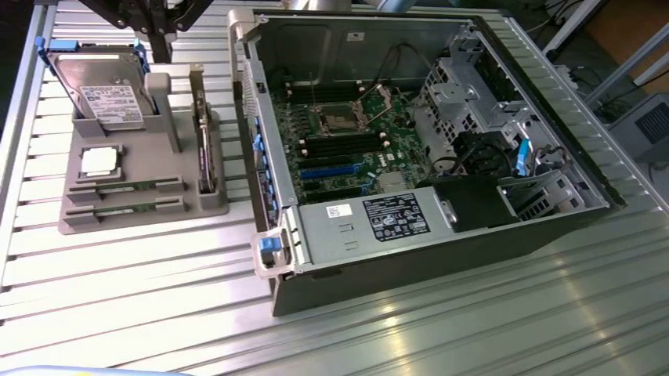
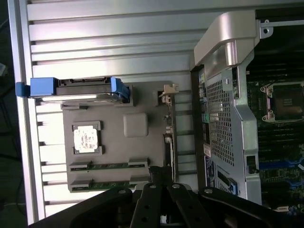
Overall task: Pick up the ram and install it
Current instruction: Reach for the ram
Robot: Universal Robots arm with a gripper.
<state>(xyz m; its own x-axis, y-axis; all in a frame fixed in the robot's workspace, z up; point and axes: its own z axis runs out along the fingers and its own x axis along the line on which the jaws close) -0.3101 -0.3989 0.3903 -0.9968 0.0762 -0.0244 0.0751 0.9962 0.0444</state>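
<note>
Exterior view first: your gripper (image 1: 159, 50) hung above the far end of the grey stand (image 1: 146, 221), clear of everything on it. Its jaws were closed together with nothing between them.

Both sticks were in the stand. One ram stick (image 1: 125, 190) lay flat in a slot at the stand's near edge, and the other ram stick (image 1: 119, 210) lay parallel just in front of it, each seated between grey end blocks. Behind them sat the square processor chip (image 1: 99, 160), and behind that the hard drive (image 1: 105, 90) leaned upright in its blue bracket. A thin expansion card (image 1: 204, 149) stood on edge along the side of the stand towards the exterior view's right.

The open computer case (image 1: 418, 262) lay just beside the stand on the slatted metal table (image 1: 157, 301), with its motherboard (image 1: 356, 133) exposed.

From the wrist view you looked down past the closed gripper (image 2: 160, 176) onto the stand (image 2: 114, 152). There the ram stick (image 2: 109, 166) and the other ram stick (image 2: 107, 183) showed as two green strips side by side, near the processor chip (image 2: 87, 140).
</note>
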